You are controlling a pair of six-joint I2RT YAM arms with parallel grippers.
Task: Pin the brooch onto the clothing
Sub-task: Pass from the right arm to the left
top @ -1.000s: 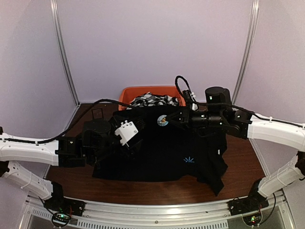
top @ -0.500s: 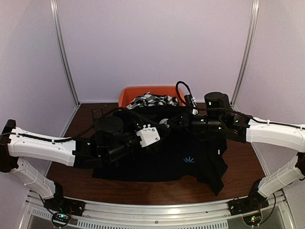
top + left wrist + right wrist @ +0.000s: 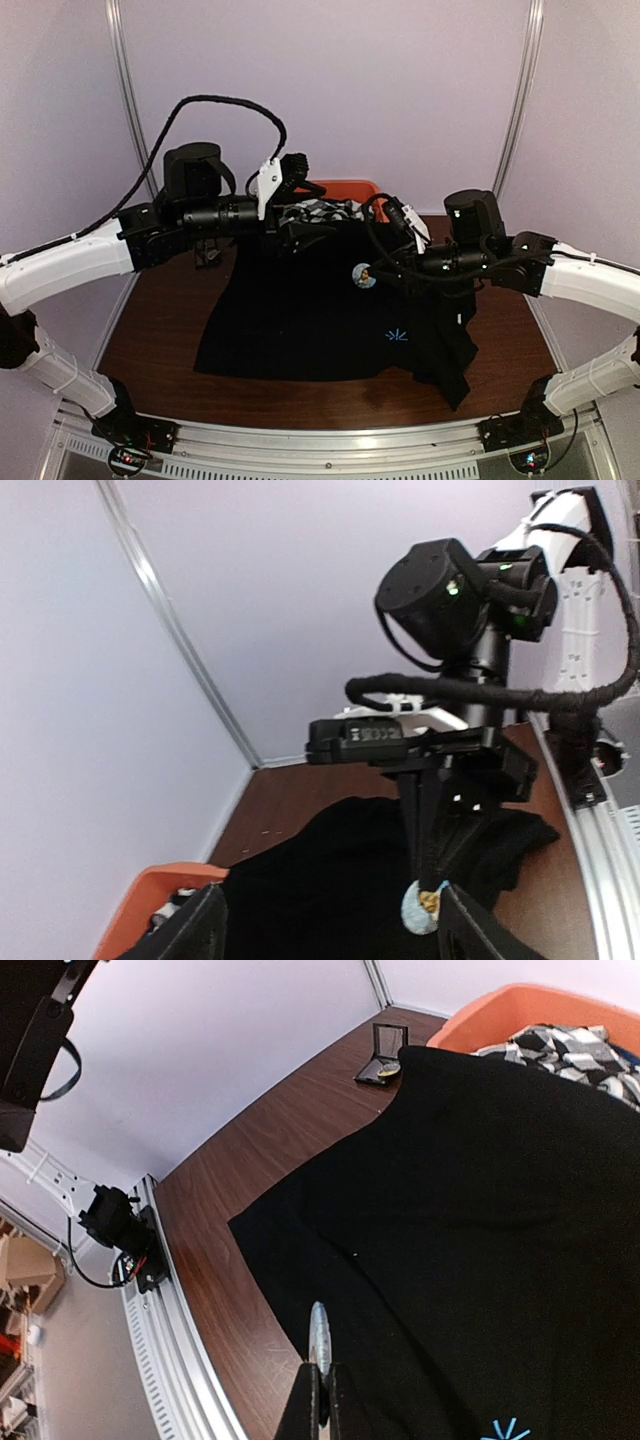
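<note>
Holding the brooch: right claw (image 3: 374, 272) is clamped shut on the little round brooch (image 3: 365, 276), which sticks out leftward past its tips.
Brooch vs shirt: it hangs over the far-middle of the black shirt (image 3: 290, 320), far-left of the starburst mark (image 3: 397, 335). Can't tell if it's touching the cloth.
Disc axis: from the right wrist it's edge-on, in line with the fingers.
Left claw: left claw (image 3: 303, 232) is raised at the far side, fingers spread wide, nothing in them, facing the brooch.
Nearer arm: right, obviously; the move looks like mostly sideways over the cloth.
Around: orange bin (image 3: 350, 186) with checked fabric (image 3: 330, 212) beyond the collar, small black box (image 3: 384, 1055) on the bench (image 3: 150, 330) far left.
In the way: nothing between brooch and shirt.
</note>
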